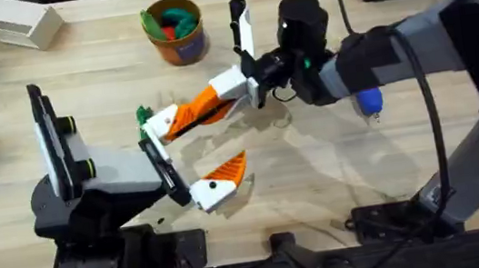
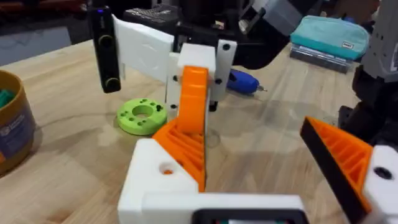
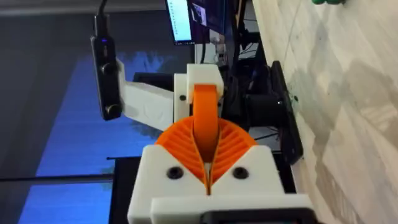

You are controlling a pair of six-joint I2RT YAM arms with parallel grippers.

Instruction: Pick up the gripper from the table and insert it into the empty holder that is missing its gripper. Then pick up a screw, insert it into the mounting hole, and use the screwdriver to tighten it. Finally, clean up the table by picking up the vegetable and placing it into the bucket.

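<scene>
Contact sits at the middle of the table (image 1: 337, 186), where the two arms meet. The right gripper (image 3: 208, 163) reaches in from the right, its ribbed orange pads (image 3: 180, 146) pressed narrow on the gripper (image 3: 205, 115), the smooth orange wedge that stands up between them. The far end of that wedge meets the holder (image 1: 162, 123), the white block on the far finger of the left gripper (image 1: 222, 138). How deep it is seated cannot be told.

The left gripper's jaws stand wide apart, with nothing between them; its near finger is held above the wood well apart from the holder.

The screwdriver (image 1: 369, 101) lies on the table under the right arm's forearm (in the left wrist view its silver tip points away from the grippers). A bright green ring (image 2: 142, 115) lies flat well beyond the holder. The bucket (image 1: 181, 45) stands upright toward the table's far edge, beyond both grippers, with green and red pieces inside. A white box (image 1: 20, 24) lies at the far left corner.
</scene>
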